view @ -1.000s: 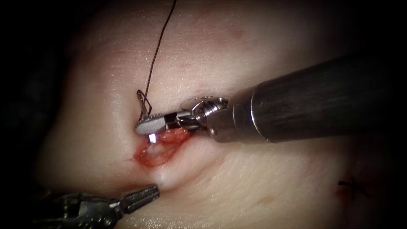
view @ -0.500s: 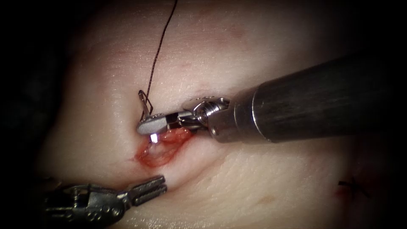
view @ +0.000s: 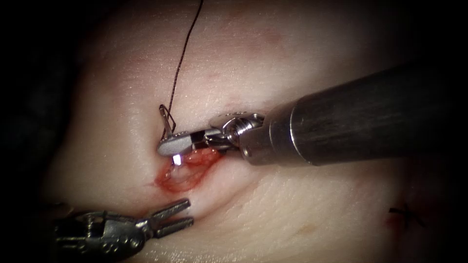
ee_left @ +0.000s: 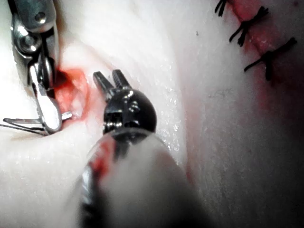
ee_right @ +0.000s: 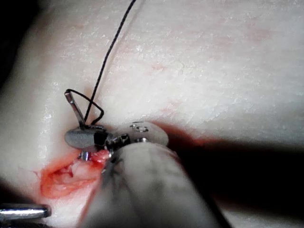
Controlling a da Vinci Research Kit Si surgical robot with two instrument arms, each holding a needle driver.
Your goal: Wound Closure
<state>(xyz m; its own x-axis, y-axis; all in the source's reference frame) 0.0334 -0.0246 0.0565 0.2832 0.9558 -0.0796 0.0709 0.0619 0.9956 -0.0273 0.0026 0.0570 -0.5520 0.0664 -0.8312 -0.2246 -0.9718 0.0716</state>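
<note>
The right end effector (view: 171, 145) is clamped on the needle (view: 166, 119) near its swaged tail; the needle passes down through the jaws toward the open cut (view: 183, 173), its tip seemingly just at the red tissue, though hard to tell. Thread (view: 183, 53) runs up and away. A loose clamp could let the needle twist. Below, the left end effector (view: 181, 215) gapes, holding nothing.

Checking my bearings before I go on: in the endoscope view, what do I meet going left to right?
Left pincer, open and empty → needle, held near its thread end by the shut right pincer → right shaft → old stitch.
</note>
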